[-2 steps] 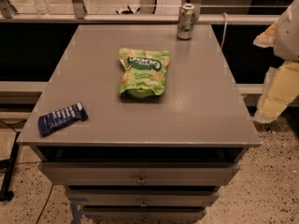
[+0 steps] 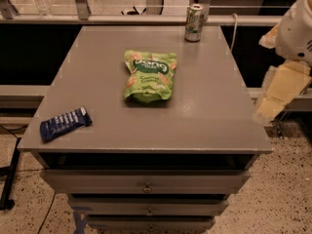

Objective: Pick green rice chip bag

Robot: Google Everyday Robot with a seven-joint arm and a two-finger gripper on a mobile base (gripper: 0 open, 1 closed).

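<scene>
Cabinet top [image 2: 204,111] w/ green rice chip bag [image 2: 148,75] mid; hand [image 2: 268,108] off right edge, open.

The green rice chip bag [image 2: 148,75] is being borne flat by the table [image 2: 214,126], near the middle of its top. Behind the bag and slightly to its right, a drink can [image 2: 194,22] is being supported upright at the far edge, well apart from it. Before the bag and far to its left, a wrapped bar [image 2: 65,124] is being carried near the front corner. The gripper [image 2: 273,99] is being held to the right of the bag, beyond the table's side edge.
</scene>
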